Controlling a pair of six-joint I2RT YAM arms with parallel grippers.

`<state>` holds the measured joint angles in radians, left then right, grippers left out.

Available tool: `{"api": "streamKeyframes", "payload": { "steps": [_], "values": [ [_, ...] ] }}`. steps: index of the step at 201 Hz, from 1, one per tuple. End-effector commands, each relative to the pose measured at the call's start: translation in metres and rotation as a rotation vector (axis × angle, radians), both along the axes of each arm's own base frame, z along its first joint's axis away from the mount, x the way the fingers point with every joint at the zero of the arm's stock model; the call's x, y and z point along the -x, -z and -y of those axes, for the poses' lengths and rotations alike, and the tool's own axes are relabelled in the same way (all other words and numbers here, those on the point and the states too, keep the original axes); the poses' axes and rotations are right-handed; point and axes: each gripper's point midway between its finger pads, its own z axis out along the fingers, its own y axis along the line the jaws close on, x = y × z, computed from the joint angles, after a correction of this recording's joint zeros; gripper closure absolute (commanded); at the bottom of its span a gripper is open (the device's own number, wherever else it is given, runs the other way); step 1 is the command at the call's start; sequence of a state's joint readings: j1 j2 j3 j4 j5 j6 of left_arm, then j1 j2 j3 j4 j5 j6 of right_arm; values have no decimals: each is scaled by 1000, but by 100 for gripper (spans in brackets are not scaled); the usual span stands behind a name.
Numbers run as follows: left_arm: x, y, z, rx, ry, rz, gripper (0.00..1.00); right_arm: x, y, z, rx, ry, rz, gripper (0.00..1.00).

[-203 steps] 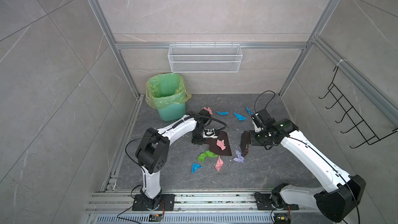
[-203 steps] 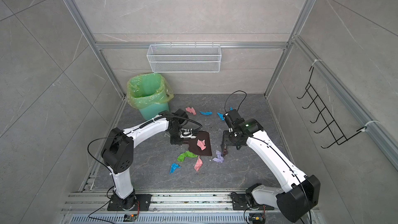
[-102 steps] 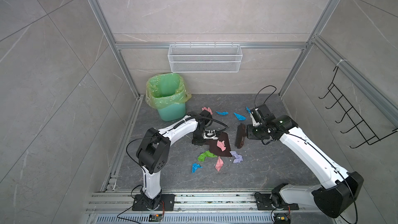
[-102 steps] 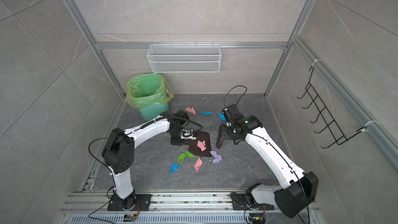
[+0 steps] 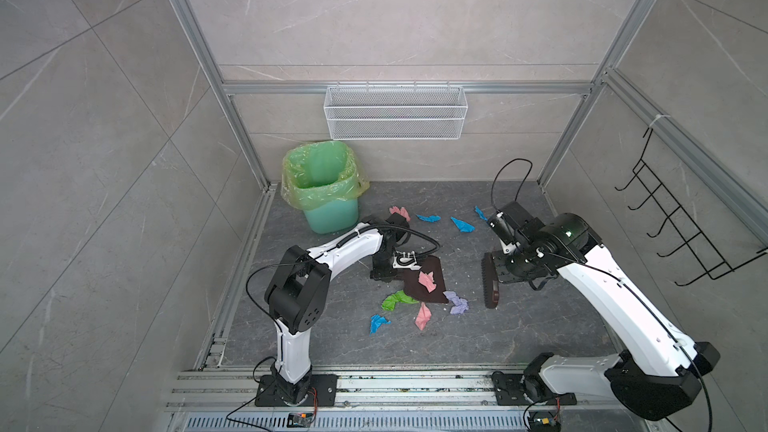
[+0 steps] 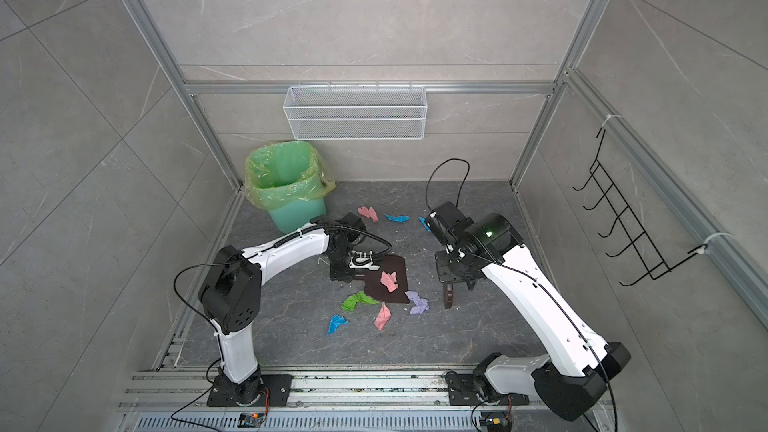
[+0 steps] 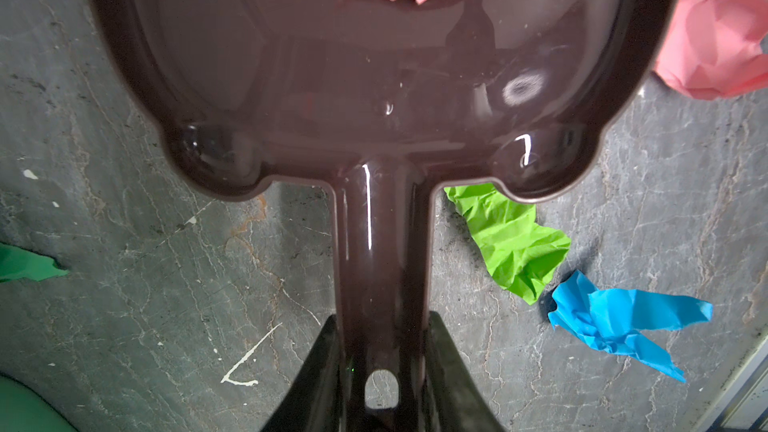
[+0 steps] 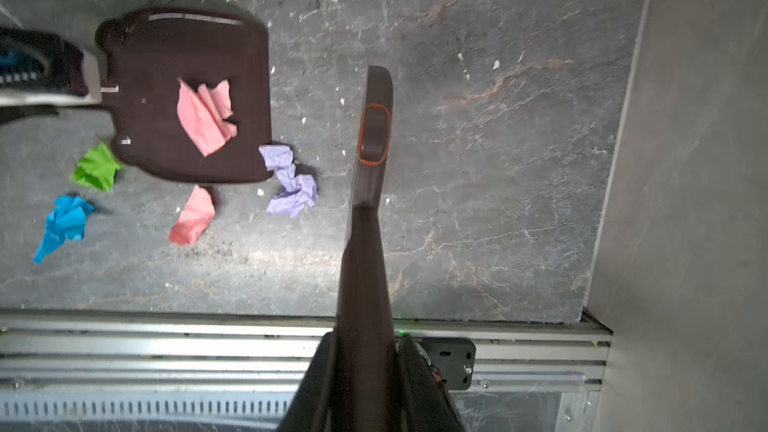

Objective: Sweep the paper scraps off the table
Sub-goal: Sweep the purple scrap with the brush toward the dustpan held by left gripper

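You are gripping the dustpan (image 7: 374, 76) by its handle in the left gripper (image 7: 380, 367) and the brush (image 8: 374, 139) by its handle in the right gripper (image 8: 365, 367), while the feather-light crumpled paper scraps (image 5: 457, 303) are lying loose on the table (image 5: 540, 326) around the dustpan, wanting bristles, not pinching.

No text, brand, number or sign can be read in any view. The brown dustpan (image 8: 187, 56) and the brush (image 8: 374, 130) show only plain surfaces.
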<state>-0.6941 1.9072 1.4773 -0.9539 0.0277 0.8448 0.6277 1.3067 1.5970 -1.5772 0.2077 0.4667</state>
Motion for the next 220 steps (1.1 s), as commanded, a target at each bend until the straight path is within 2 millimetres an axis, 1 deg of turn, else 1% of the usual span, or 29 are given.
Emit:
{"api": "streamKeyframes", "payload": {
  "steps": [1, 22, 57, 74, 88, 98, 121, 142, 169, 183, 203, 220],
  "values": [
    [4, -7, -1, -7, 9, -12, 100, 42, 14, 6, 34, -6, -176, 100],
    [5, -3, -1, -8, 5, -16, 100, 40, 31, -6, -9, 5, -185, 100],
    [6, -5, 0, -1, 0, -21, 100, 14, 48, -27, -132, 78, -58, 100],
    [5, -7, 1, 2, -6, -16, 100, 4, 55, -36, -164, 96, -34, 100],
    [5, -8, 2, 5, -8, -15, 100, -5, 57, -44, -190, 99, -9, 100],
    [6, -8, 3, 5, -8, -15, 100, -12, 56, -48, -208, 104, 16, 100],
    [7, -8, 3, -1, -4, -14, 100, -31, 44, -45, -220, 149, 138, 100],
    [7, -10, 7, -5, 1, -6, 100, -41, 36, -45, -235, 161, 206, 100],
    [6, -12, 9, -1, -2, -3, 100, -45, 40, -49, -215, 123, 194, 100],
    [6, -12, 11, 12, -14, -3, 100, -45, 40, -48, -196, 103, 193, 100],
    [6, -12, 18, 58, -29, 3, 100, -48, 30, -42, -164, 76, 230, 100],
    [6, -15, 24, 104, -48, 8, 100, -50, 18, -30, -119, 80, 282, 100]
  ]
}}
